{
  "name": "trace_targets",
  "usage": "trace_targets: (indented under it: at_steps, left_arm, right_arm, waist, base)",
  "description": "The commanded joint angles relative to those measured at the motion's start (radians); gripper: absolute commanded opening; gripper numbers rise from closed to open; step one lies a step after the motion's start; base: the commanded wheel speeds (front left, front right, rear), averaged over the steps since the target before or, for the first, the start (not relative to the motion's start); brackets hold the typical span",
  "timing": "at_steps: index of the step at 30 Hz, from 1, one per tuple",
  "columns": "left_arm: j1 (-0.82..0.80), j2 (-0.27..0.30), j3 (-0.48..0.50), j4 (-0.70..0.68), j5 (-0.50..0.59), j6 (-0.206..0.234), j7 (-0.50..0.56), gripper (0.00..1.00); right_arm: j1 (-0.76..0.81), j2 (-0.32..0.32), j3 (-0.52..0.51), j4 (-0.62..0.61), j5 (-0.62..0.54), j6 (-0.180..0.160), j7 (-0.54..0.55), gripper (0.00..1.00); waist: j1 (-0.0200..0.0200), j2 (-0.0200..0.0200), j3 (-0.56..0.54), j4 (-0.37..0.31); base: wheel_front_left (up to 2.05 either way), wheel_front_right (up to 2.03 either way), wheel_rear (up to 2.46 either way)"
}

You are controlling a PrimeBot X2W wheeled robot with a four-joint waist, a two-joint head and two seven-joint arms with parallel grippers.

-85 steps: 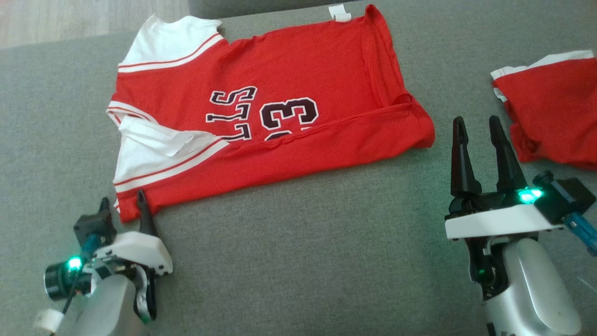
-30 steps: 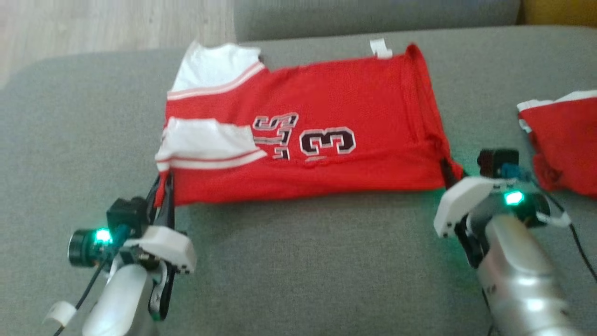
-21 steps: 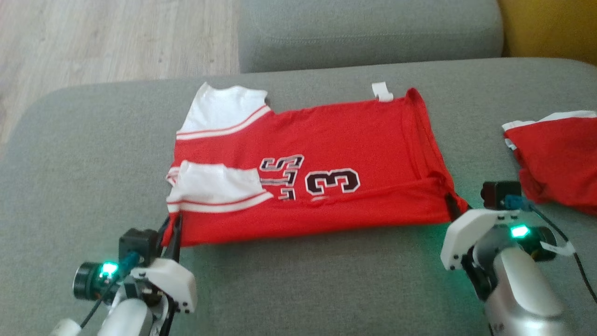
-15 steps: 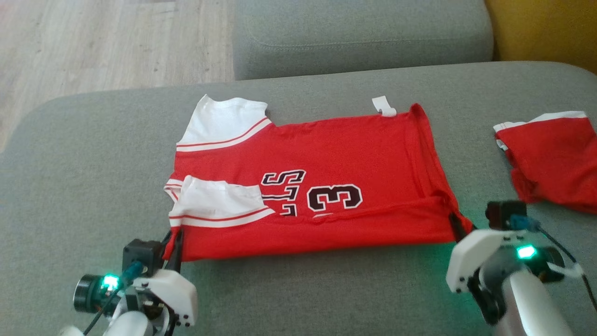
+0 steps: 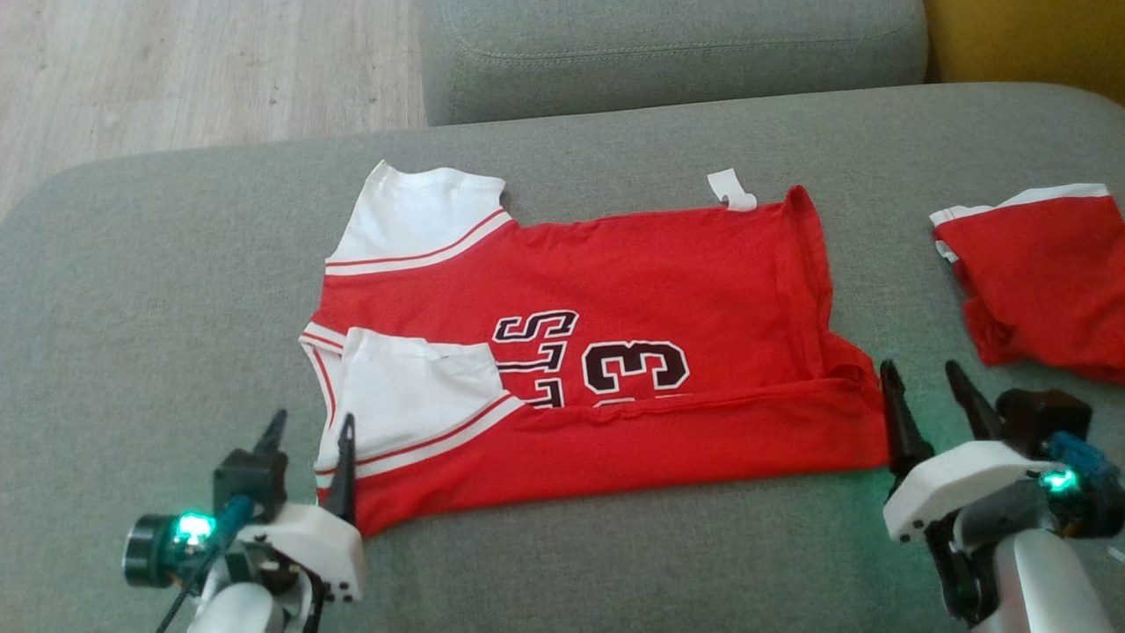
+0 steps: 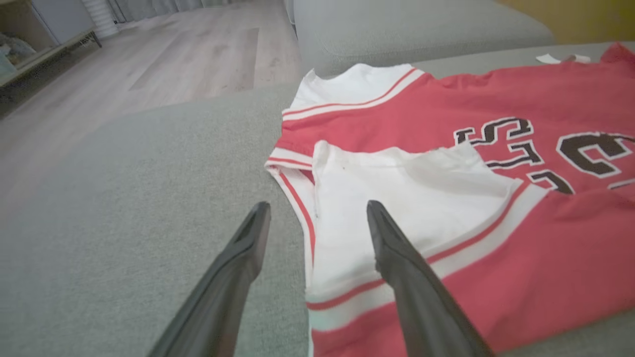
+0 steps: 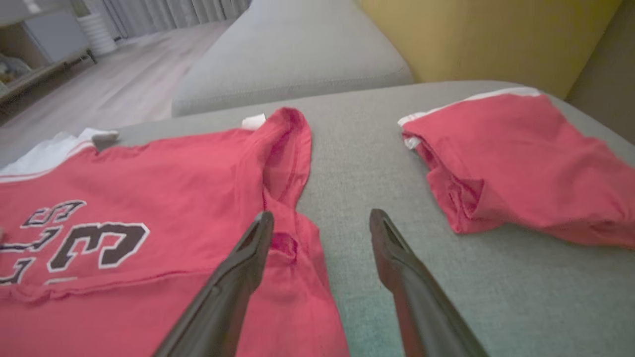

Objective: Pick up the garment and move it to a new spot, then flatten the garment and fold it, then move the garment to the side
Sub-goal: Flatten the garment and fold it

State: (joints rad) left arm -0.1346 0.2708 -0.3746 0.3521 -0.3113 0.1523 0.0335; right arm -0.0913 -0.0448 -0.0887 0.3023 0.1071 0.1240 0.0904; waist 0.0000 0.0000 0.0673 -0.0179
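Left gripper (image 5: 313, 422), fingers spread and empty, straddles the white sleeve of a red jersey (image 5: 615, 290) lying flat on the grey sofa (image 5: 132, 308), near edge folded over its black numerals. Right gripper (image 5: 921, 374), fingers likewise apart, flanks the hem corner.

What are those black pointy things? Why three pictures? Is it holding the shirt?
It is a robot with two arms. The black points are fingers, two per gripper, like tongs. One picture comes from a camera on its head: left gripper at lower left, right gripper at lower right. The other two come from wrist cameras looking along the fingers. On the grey sofa lie a partly folded red and white jersey and, further right, another red garment. Both grippers are open, holding nothing.
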Motion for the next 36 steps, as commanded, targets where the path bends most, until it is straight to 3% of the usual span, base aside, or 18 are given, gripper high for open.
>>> trace_targets:
  at_steps: [1, 5, 9, 15, 19, 23, 27, 28, 36]
  left_arm:
    - [-0.049, 0.02, 0.054, -0.041, -0.004, 0.014, -0.033, 1.0]
    - [-0.065, 0.003, 0.091, -0.088, -0.016, 0.034, -0.15, 1.0]
    - [-0.075, -0.023, 0.123, -0.143, -0.042, 0.018, -0.261, 1.0]
    - [-0.087, -0.044, 0.145, -0.202, -0.038, -0.011, -0.292, 1.0]
    - [-0.157, -0.014, 0.122, -0.177, -0.026, -0.073, -0.285, 1.0]
    - [-0.299, 0.042, 0.117, -0.111, -0.032, -0.134, -0.187, 1.0]
    - [-0.457, 0.122, 0.076, -0.004, -0.053, -0.237, 0.011, 1.0]
    - [-0.532, 0.163, 0.057, 0.055, -0.079, -0.265, 0.102, 1.0]
    - [-0.76, 0.286, -0.044, 0.232, -0.249, -0.282, 0.375, 1.0]
  right_arm:
    - [-0.05, -0.005, 0.018, -0.043, 0.011, 0.007, -0.045, 1.0]
    - [-0.063, -0.005, 0.062, -0.074, 0.025, 0.007, -0.178, 1.0]
    - [-0.056, -0.005, 0.125, -0.107, 0.058, 0.007, -0.301, 1.0]
    - [-0.048, -0.005, 0.157, -0.131, 0.084, 0.007, -0.344, 1.0]
    - [-0.057, -0.005, 0.17, -0.153, 0.074, 0.007, -0.35, 1.0]
    - [-0.08, -0.005, 0.167, -0.177, 0.068, 0.007, -0.351, 1.0]
    - [-0.113, -0.005, 0.174, -0.206, 0.077, 0.007, -0.352, 1.0]
    - [-0.128, -0.005, 0.184, -0.221, 0.086, 0.007, -0.352, 1.0]
    - [-0.17, -0.005, 0.213, -0.262, 0.115, 0.007, -0.352, 1.0]
  waist:
    - [0.0, 0.0, 0.0, 0.0]
    - [0.0, 0.0, -0.002, -0.004]
    - [0.0, 0.0, -0.002, -0.014]
    - [0.0, 0.0, 0.017, -0.031]
    - [0.0, 0.0, 0.054, -0.051]
    - [0.0, 0.0, 0.108, -0.075]
    - [0.0, 0.0, 0.177, -0.111]
    - [0.0, 0.0, 0.211, -0.132]
    - [0.0, 0.0, 0.335, -0.204]
  base:
    - [0.0, 0.0, 0.0]
    - [0.0, 0.0, 0.0]
    - [0.0, 0.0, 0.0]
    - [0.0, 0.0, 0.0]
    - [0.0, 0.0, 0.0]
    - [0.0, 0.0, 0.0]
    - [0.0, 0.0, 0.0]
    - [0.0, 0.0, 0.0]
    - [0.0, 0.0, 0.0]
